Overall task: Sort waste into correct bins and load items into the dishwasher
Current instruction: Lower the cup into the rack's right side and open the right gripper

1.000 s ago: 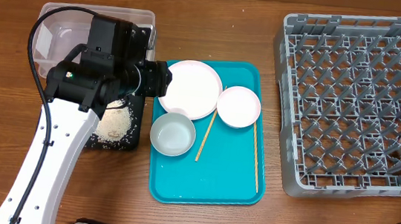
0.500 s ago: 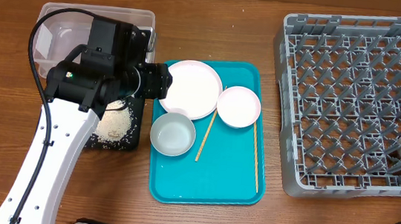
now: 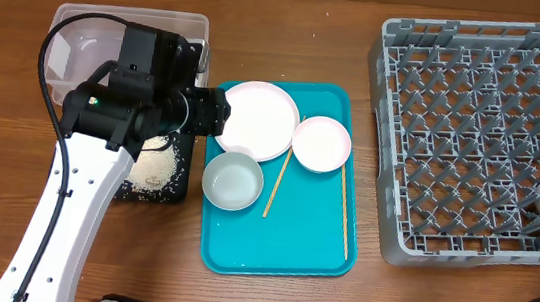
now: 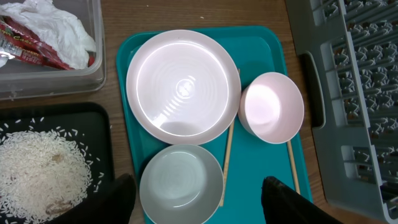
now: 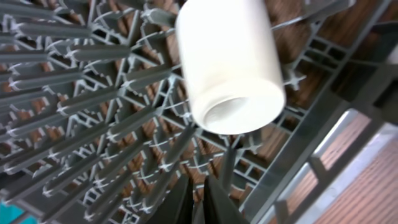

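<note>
**Bowl next, left arm closest**

My left pincer (image 4: pixel 199 190) hangs wide open, with the bowl (image 4: pixel 181 184) on the teal tray (image 4: pixel 262 169) directly below, between its fingers. My right pincer (image 5: pixel 198 186) is pinched together and empty; the cup (image 5: pixel 229 62) lies sideways in the rack (image 5: pixel 74 93).

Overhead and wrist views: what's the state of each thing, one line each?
plate, empty.
pale grey bowl, upright, empty.
white bowl, upright, empty.
cup, resting on dish rack pegs, not gripped.
clear tub, holding napkin and red wrapper.
black tray, holding rice.
left hand, open, empty.
right hand, shut, empty.
</note>
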`<state>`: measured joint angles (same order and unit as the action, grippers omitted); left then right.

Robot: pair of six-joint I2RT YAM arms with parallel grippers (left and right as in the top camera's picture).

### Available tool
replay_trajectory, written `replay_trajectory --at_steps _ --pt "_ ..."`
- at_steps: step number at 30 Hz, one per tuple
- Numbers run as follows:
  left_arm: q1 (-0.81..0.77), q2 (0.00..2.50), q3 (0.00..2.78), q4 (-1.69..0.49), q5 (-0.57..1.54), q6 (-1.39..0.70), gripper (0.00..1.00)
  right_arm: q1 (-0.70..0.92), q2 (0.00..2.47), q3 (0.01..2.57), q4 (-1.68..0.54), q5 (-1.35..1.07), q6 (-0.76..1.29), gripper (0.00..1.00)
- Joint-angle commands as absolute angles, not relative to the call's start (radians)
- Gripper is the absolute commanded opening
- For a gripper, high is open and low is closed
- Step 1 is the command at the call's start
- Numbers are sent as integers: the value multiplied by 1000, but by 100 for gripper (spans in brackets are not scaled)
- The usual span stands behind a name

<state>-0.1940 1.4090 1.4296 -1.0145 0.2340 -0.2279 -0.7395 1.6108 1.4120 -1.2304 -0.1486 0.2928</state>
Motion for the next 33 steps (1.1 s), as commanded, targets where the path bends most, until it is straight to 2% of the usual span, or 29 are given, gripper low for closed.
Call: replay_trajectory --at_steps 1,33 --pt "-187 1399 1441 -1016 224 -205 67 -739 1641 1401 -1216 -105 309 10" --pt "-187 1399 1441 -1018 225 -205 67 -741 1692 1347 -1085 -44 323 10"
